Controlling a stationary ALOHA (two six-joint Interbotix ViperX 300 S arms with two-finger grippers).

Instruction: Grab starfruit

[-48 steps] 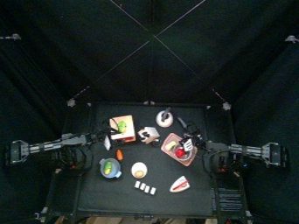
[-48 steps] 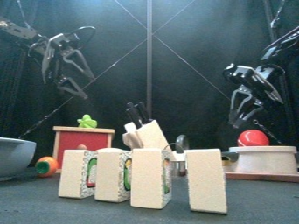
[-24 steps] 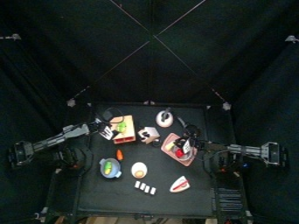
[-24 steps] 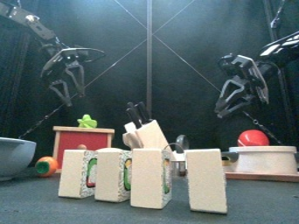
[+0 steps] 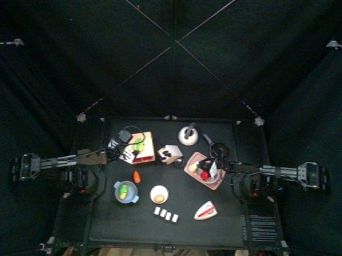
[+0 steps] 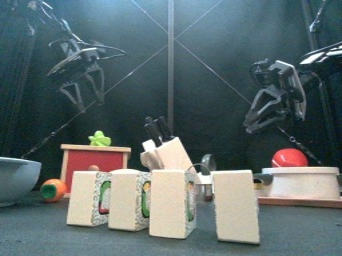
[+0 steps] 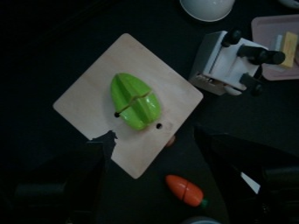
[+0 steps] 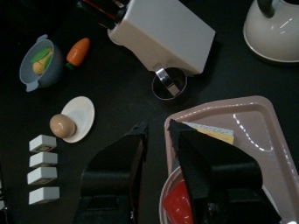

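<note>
1. The starfruit (image 7: 136, 101) sits on the pinkish-orange square board (image 7: 100, 101), near the board's middle, untouched; from the front it perches on top of the board (image 6: 94, 160), which reads there as a red block at the left

2. Left end effector (image 7: 149, 144) hangs right over the board's edge, jaws spread apart, nothing between them; the fruit lies just beyond the fingertips

3. In the front view that left end effector (image 6: 84, 85) is high above the surface, well clear of the fruit (image 6: 99, 139)

4. Right end effector (image 8: 156, 140) hovers over the pink tray (image 8: 251, 118), jaws parted and empty

5. Around it on the black surface (image 5: 107, 210): a white knife block (image 8: 163, 31), a kettle (image 8: 274, 31), a blue bowl (image 8: 41, 61), a small carrot (image 8: 77, 49), an egg-shaped piece on a white dish (image 8: 70, 121), and a row of white blocks (image 8: 42, 171)

6. Black curtains (image 5: 171, 60) close in the whole pen, with thin pale lines crossing overhead
</note>
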